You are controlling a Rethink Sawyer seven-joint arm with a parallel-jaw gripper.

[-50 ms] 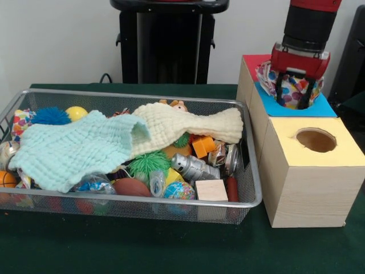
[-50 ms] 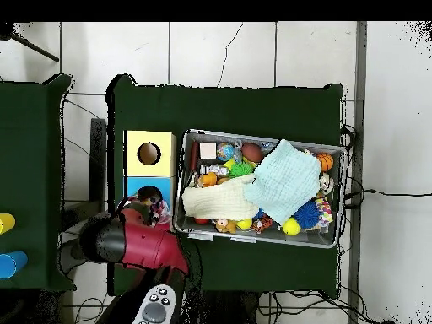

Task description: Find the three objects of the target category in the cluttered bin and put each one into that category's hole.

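Gripper point(image 1: 295, 91) straddles polka-dot cloth point(image 1: 292, 87) over blue box point(image 1: 319, 108) hole; wire bin point(image 1: 251, 188) of clutter lies at its 9 o'clock.

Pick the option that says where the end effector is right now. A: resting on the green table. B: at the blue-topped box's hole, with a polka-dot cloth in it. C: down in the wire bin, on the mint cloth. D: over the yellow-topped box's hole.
B: the end effector sits at the hole of the blue-topped box, with the polka-dot cloth bunched between its fingers, while the yellow-topped box has an empty hole.
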